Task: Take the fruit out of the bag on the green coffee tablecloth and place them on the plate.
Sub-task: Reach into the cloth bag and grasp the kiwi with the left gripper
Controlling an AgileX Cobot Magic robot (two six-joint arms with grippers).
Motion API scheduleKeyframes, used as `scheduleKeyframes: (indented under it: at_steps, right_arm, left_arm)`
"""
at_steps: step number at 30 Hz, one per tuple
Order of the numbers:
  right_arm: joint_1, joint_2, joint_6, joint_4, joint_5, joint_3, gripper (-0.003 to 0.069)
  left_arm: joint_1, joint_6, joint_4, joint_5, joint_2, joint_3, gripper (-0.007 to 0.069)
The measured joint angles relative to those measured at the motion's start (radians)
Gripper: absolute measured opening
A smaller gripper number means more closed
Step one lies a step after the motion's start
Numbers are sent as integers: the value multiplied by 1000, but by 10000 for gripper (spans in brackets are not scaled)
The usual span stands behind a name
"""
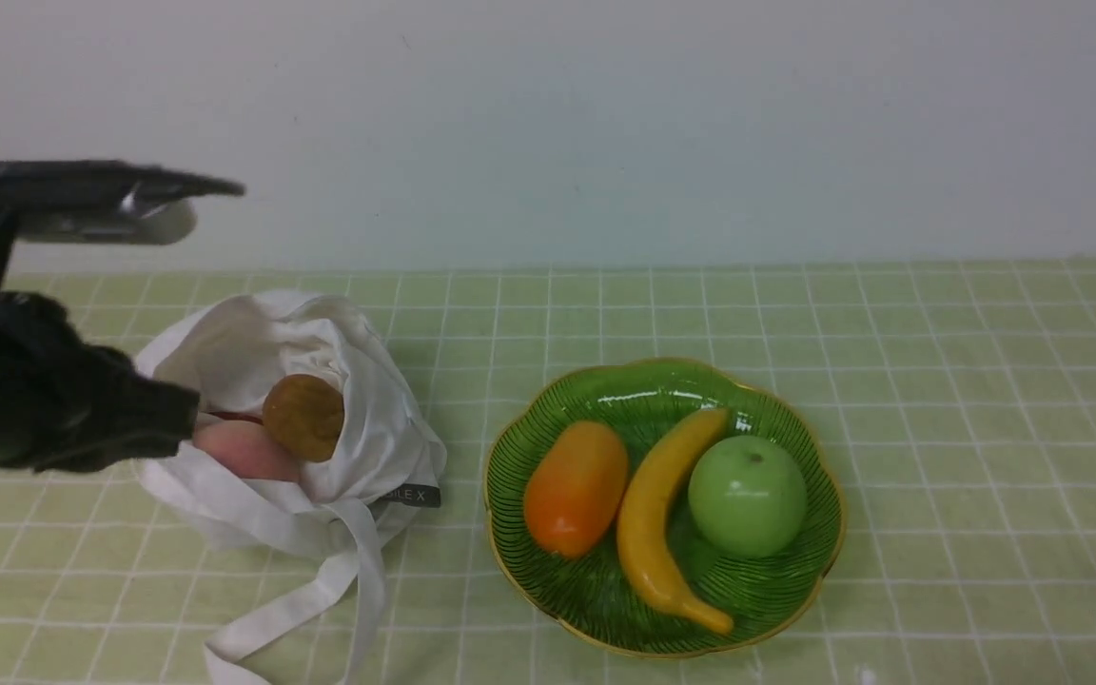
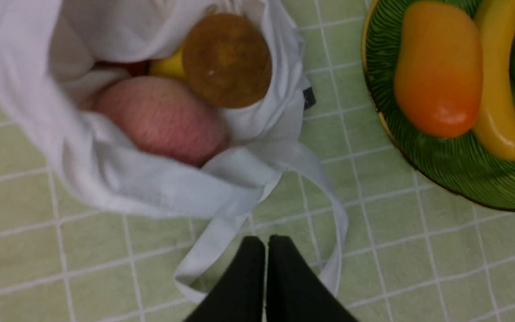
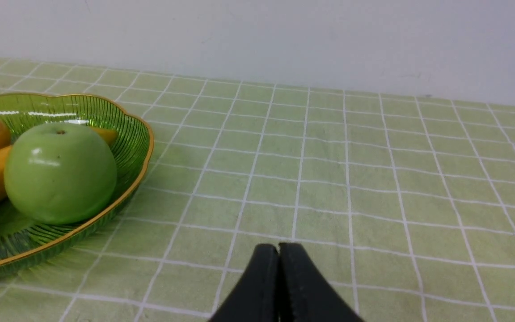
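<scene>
beside the bag (image 2: 141, 192) the left gripper (image 2: 266, 241) hangs closed and empty; brown fruit (image 2: 226, 60) and peach (image 2: 161, 118) lie inside. fetching step: jaws likely must part, reach in, carry to plate (image 1: 776, 590).

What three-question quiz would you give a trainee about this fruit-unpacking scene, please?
1. True or false: the bag is already empty.
2. Which fruit on the plate lies between the orange fruit and the green apple? A) pear B) banana C) grapes
3. Fill in: the left gripper hangs near the bag's strap with its jaws ____.
Key: 1 false, since the brown fruit and the peach lie inside; 2 B; 3 shut.
</scene>
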Motion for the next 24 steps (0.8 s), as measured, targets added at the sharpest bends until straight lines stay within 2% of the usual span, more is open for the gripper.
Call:
scheduleKeyframes:
  at_steps: [9, 13, 15, 16, 17, 18, 20, 21, 22, 23, 24]
  right_arm:
    - [0, 0, 0, 0, 0, 0, -12]
    - [0, 0, 0, 0, 0, 0, -12]
    - [0, 0, 0, 0, 0, 0, -12]
    - [0, 0, 0, 0, 0, 0, -12]
    - [0, 0, 0, 0, 0, 0, -12]
    - [0, 0, 0, 0, 0, 0, -12]
    - [0, 0, 0, 0, 0, 0, -12]
    - [0, 0, 0, 0, 0, 0, -12]
    - [0, 0, 0, 0, 0, 0, -12]
    - [0, 0, 0, 0, 0, 0, -12]
    - [0, 0, 0, 0, 0, 0, -12]
  left_arm:
    - [-59, 136, -16, 22, 272, -186, -8]
    - [-65, 193, 2, -4, 333, -212, 41]
    - [-65, 200, 18, -37, 340, -212, 108]
    - [-65, 202, 19, -47, 342, -212, 116]
    - [-65, 205, 34, -89, 351, -212, 205]
    - [-65, 206, 34, -93, 353, -212, 216]
    - [-65, 206, 46, -120, 373, -212, 373]
    - [-65, 206, 52, -125, 381, -212, 421]
    - [-65, 206, 52, -127, 384, -212, 433]
    - [-65, 206, 60, -138, 405, -212, 518]
    - [-65, 206, 63, -145, 416, -212, 555]
